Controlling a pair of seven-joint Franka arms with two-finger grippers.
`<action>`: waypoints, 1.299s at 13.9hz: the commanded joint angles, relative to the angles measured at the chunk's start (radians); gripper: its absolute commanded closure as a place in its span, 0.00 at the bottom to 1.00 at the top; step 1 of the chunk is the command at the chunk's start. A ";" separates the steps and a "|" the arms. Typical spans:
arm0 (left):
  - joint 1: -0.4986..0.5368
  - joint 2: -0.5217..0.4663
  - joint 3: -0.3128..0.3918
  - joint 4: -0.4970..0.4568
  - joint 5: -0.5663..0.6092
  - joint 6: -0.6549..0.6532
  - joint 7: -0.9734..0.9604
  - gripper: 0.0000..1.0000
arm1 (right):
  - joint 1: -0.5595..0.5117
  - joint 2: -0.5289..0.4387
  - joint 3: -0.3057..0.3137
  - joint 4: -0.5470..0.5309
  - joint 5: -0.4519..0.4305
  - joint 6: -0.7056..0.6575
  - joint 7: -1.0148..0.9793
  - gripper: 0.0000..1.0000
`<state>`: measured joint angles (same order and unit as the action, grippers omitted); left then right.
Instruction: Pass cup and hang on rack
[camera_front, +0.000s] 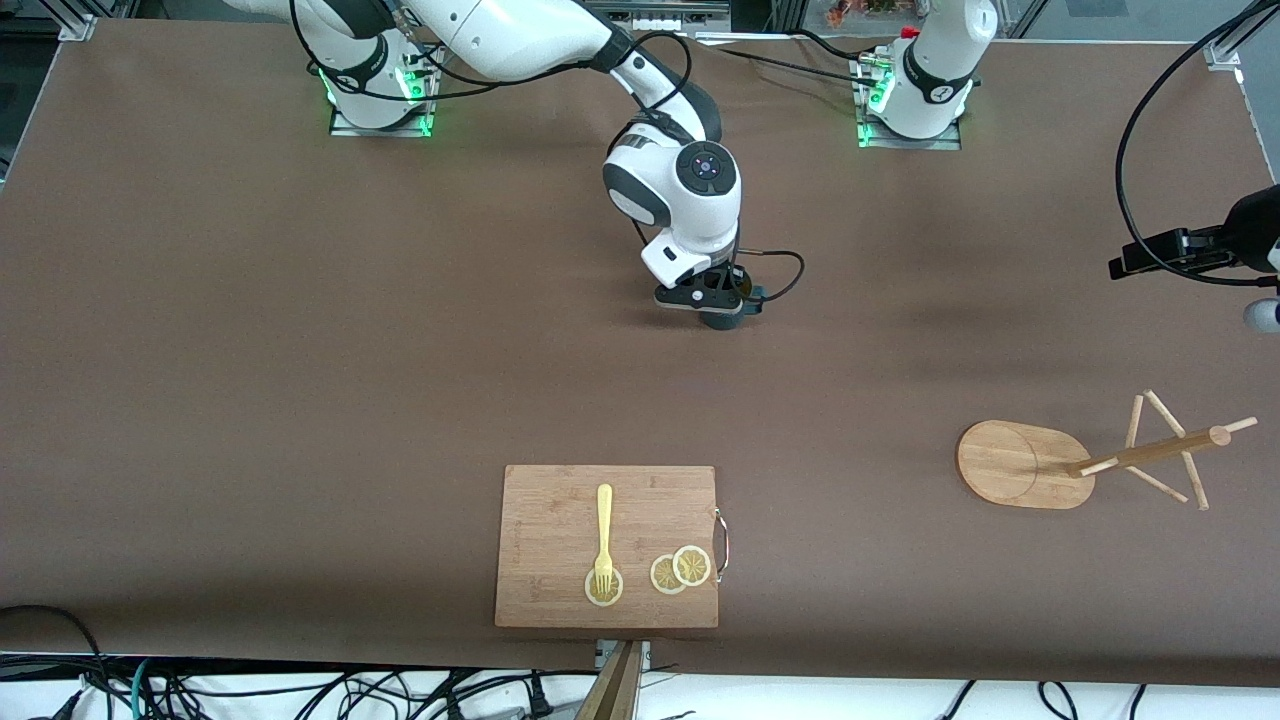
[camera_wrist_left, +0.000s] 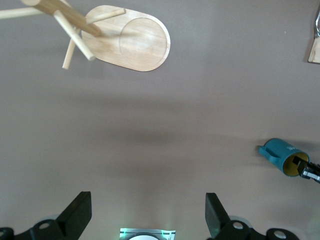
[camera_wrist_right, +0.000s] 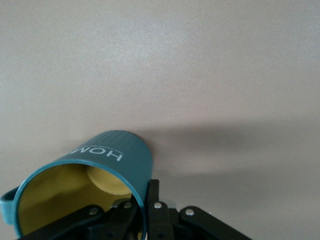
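The dark teal cup (camera_front: 724, 318) with a yellowish inside is at the middle of the table, tilted, its bottom at or just above the tabletop. My right gripper (camera_front: 716, 298) is shut on its rim: in the right wrist view one finger is inside the cup (camera_wrist_right: 112, 160) and one outside, where the gripper (camera_wrist_right: 146, 195) pinches the wall. The left wrist view shows the cup (camera_wrist_left: 281, 155) from afar. My left gripper (camera_wrist_left: 147, 206) hangs open and empty, high over the left arm's end of the table. The wooden rack (camera_front: 1000, 462) stands at that end, seen too as the rack (camera_wrist_left: 142, 47).
A wooden cutting board (camera_front: 555, 510) with a metal handle lies near the front edge, carrying a yellow fork (camera_front: 603, 530) and lemon slices (camera_front: 680, 570). The left arm (camera_front: 1235, 238) juts in over the table's edge above the rack.
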<state>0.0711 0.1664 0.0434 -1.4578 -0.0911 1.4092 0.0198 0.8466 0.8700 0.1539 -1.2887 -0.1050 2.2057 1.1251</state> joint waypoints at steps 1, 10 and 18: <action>-0.004 0.039 -0.005 0.034 -0.009 -0.006 0.179 0.00 | 0.008 0.006 -0.005 0.032 -0.019 -0.012 0.021 0.42; -0.108 0.120 -0.008 0.018 -0.001 0.008 0.506 0.00 | -0.127 -0.256 -0.008 0.038 0.040 -0.207 0.005 0.00; -0.169 0.116 -0.077 -0.258 -0.073 0.331 1.018 0.00 | -0.380 -0.494 -0.043 0.026 0.097 -0.510 -0.369 0.00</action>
<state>-0.0977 0.3082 -0.0259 -1.6264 -0.1132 1.6551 0.9223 0.5149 0.4521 0.1124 -1.2226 -0.0343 1.7659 0.8688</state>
